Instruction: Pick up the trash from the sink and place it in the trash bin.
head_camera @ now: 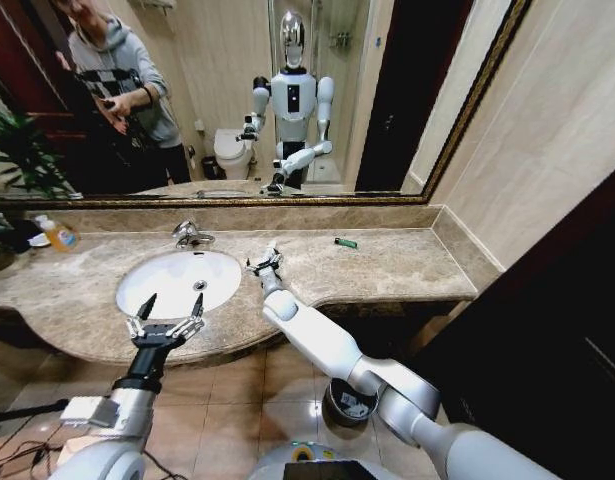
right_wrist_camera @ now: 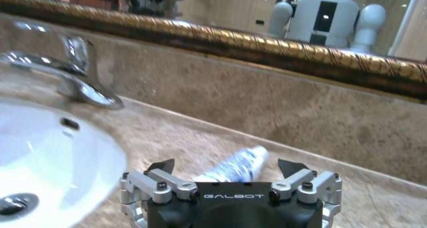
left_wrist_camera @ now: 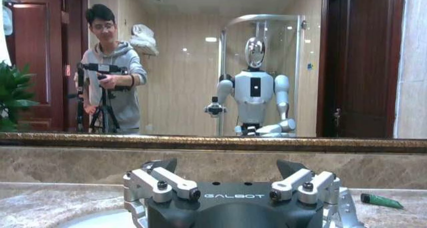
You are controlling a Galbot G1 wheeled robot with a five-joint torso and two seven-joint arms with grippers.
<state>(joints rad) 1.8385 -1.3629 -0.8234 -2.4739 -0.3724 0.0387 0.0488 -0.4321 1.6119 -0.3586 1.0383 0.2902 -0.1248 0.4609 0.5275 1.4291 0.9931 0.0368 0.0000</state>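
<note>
Trash: white-and-blue tube on the countertop, just right of the sink, between my right gripper's spread fingers. Green piece lies farther right. My left gripper hovers spread at the sink's near rim. Trash bin on the floor below.

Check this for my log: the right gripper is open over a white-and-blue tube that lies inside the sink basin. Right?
Not quite. The right gripper is open over the white-and-blue tube, but the tube lies on the countertop beside the sink, not in the basin; the right wrist view shows it.
</note>
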